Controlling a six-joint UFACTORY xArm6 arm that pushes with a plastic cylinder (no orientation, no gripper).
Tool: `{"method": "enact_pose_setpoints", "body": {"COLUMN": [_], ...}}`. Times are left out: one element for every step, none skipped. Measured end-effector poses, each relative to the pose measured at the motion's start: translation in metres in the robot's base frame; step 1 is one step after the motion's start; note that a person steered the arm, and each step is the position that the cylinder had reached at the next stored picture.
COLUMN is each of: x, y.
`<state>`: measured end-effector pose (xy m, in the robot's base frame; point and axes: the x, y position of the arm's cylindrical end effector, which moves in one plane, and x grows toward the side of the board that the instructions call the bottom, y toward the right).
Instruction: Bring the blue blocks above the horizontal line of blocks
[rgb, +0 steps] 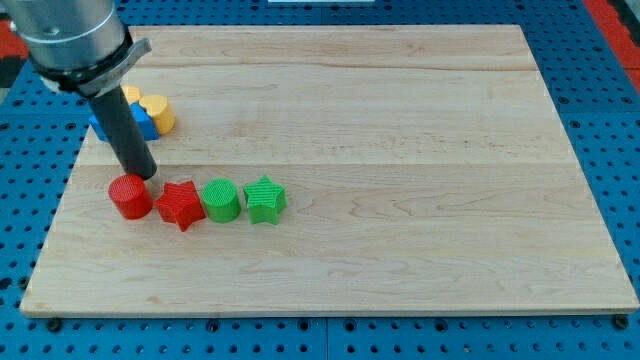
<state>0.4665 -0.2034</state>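
Ribbed plastic blocks on pale wooden board: red cylinder, then rightward red star, green cylinder, green star. Above cylinder, blue block beside yellow heart, partly hidden. My tip touching cylinder's top edge.

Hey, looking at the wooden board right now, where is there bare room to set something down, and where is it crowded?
Bare: everything to the view's right of the green star, and the strip along the board's bottom edge. Crowded: the view's left, where my tip sits just above the red cylinder, beside the red star and green cylinder, with blue blocks and yellow blocks behind.
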Motion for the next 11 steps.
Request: {"method": "enact_pose_setpoints", "body": {"x": [0.002,-0.006,-0.009,-0.009,-0.012,-0.024,-0.054,-0.08,-0.095,-0.093,-0.085], "y": [0.0,0.0,-0.018,-0.076,-0.1,-0.101,-0.101,-0.092,-0.04,0.038,0.049]}}
